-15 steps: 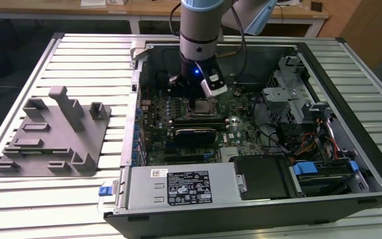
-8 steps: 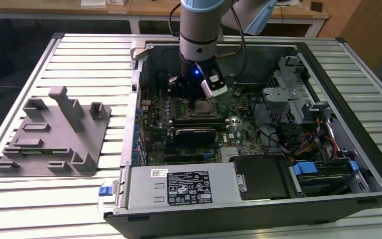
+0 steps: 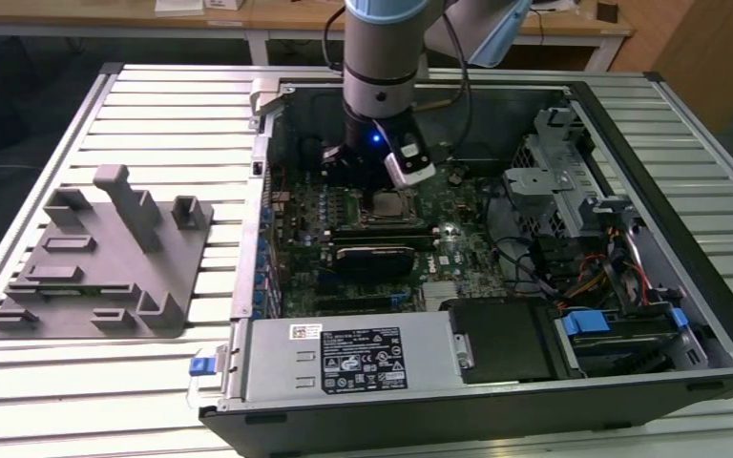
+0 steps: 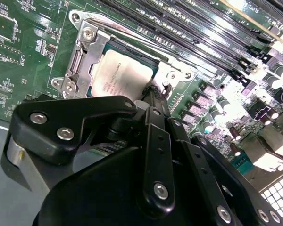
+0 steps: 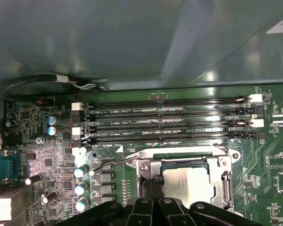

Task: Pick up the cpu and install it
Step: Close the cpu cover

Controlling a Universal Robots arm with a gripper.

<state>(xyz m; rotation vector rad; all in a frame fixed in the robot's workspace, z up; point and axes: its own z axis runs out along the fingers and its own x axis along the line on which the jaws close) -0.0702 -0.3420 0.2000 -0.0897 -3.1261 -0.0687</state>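
One chip, the cpu (image 4: 125, 77), lies flat within the metal socket frame (image 4: 85, 52) just under the tips of the gripper (image 4: 153, 92). The gripper looks clenched on nothing, so I judge the work to be at seating, which calls for the chip to sit square in the frame. The exterior view shows a grey holder (image 3: 99, 258) on the desk (image 3: 150, 105), well apart from the gripper toward the exterior view's left, while the first wrist view shows memory slots (image 5: 170, 125) just beyond the socket.

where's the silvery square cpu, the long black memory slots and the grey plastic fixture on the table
silvery square cpu (image 4: 125, 77), second wrist view, middle of its metal top
long black memory slots (image 5: 170, 128), first wrist view, one slot's middle
grey plastic fixture (image 3: 93, 277), exterior view, its flat base
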